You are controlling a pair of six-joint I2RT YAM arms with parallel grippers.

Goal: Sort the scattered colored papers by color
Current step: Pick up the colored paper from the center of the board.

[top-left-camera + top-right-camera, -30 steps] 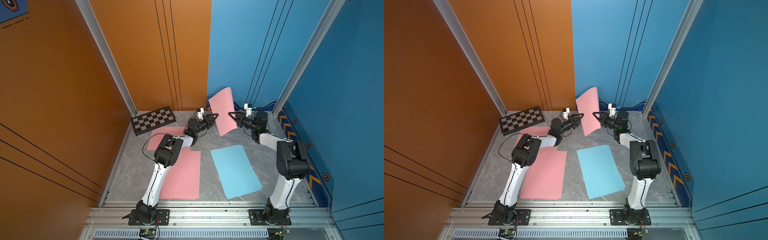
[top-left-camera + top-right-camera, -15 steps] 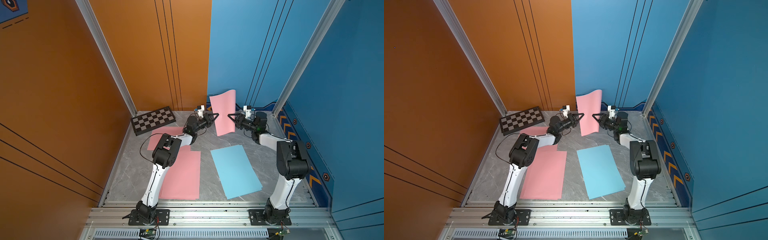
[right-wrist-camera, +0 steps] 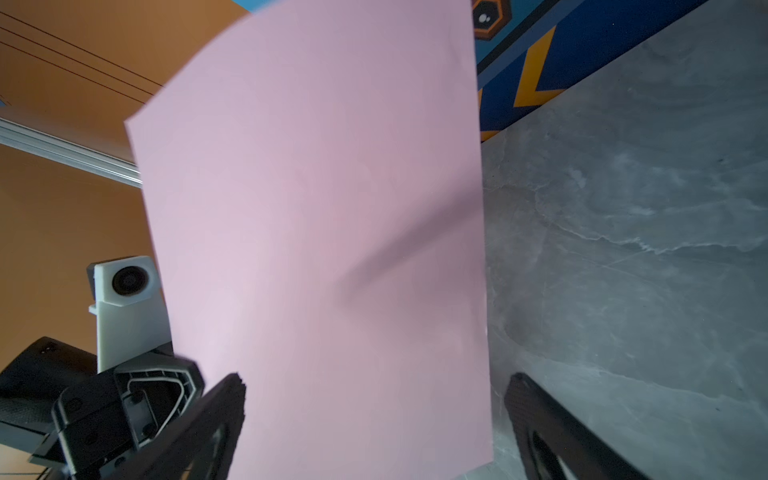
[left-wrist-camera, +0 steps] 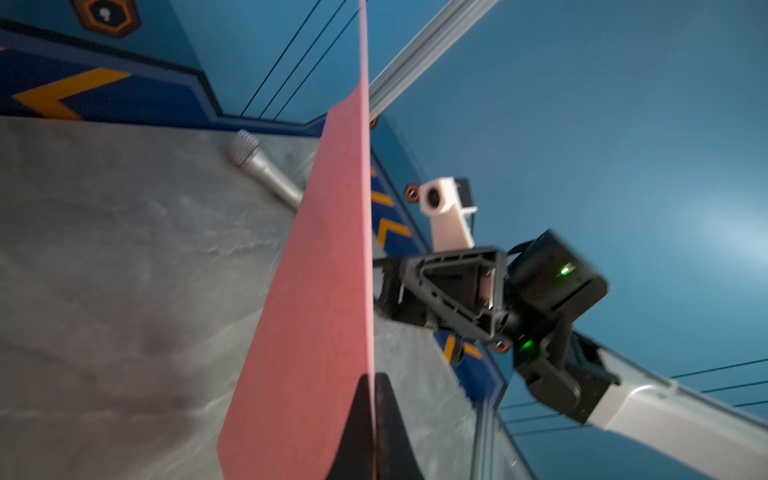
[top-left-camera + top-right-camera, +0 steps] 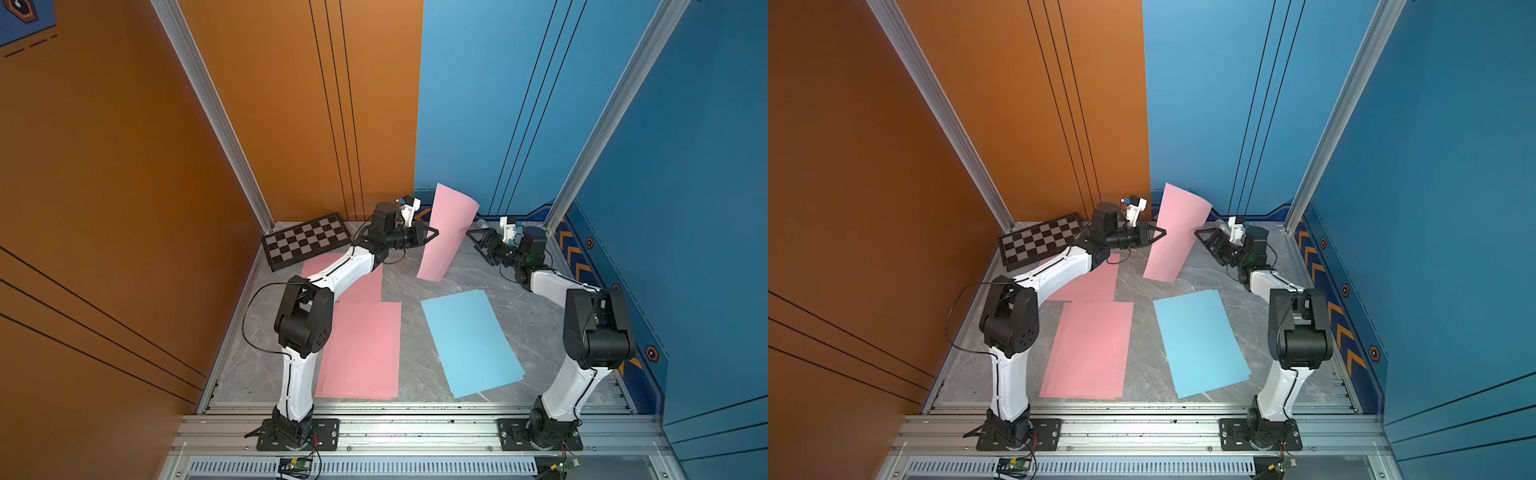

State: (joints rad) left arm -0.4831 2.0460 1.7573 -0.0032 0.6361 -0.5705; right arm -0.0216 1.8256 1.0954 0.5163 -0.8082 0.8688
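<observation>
three pink papers and one light-blue showed: far pink paper (image 5: 368,282) and near pink paper (image 5: 361,349) flat on the counter (image 5: 409,291), upright pink paper (image 5: 448,226) clamped in the left gripper (image 5: 433,233), light-blue paper (image 5: 469,340) flat, right gripper (image 5: 476,241) gaping beside the upright sheet.

Both top views look steeply down from high above the arm bases (image 5: 297,432), taking in the whole surface (image 5: 405,291). Each wrist camera sits close behind its own jaws and looks along them. The left meets the upright pink sheet (image 4: 316,291) edge-on, while the right faces it (image 3: 316,232) broadside, just ahead.
</observation>
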